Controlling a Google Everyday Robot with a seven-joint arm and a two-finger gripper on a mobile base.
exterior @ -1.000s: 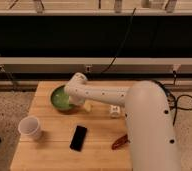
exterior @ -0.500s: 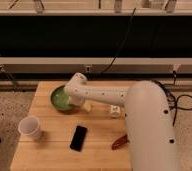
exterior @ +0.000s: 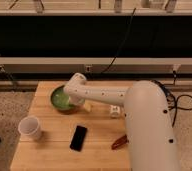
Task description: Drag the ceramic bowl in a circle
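Hand: the hand (exterior: 75,100) is down at the right side of the ceramic bowl, hidden behind the white arm (exterior: 96,94), so from where I stand I cannot tell how it is set or whether it has hold of anything.
White cup: one white paper cup (exterior: 30,127) stands near the front left corner of the tabletop (exterior: 101,130), well apart from the bowl.
Ceramic bowl: one green ceramic bowl (exterior: 60,97) sits toward the back left of the tabletop, its right part covered by the arm.
Handling: I'd judge the bowl stiff, fairly heavy for its width, glossy and so slippery at the rim, and liable to chip if it is knocked. The rim or the inner wall looks the place to take it, pressing lightly so it slides flat on the wood.
Phone: one dark phone (exterior: 79,137) lies flat, forward of the bowl, between the cup and the arm's base.
Small white thing: one small pale object (exterior: 114,111) sits close under the arm; I can't tell what it is.
Red thing: one thin reddish object (exterior: 120,142) lies near the right front, beside the robot's body.
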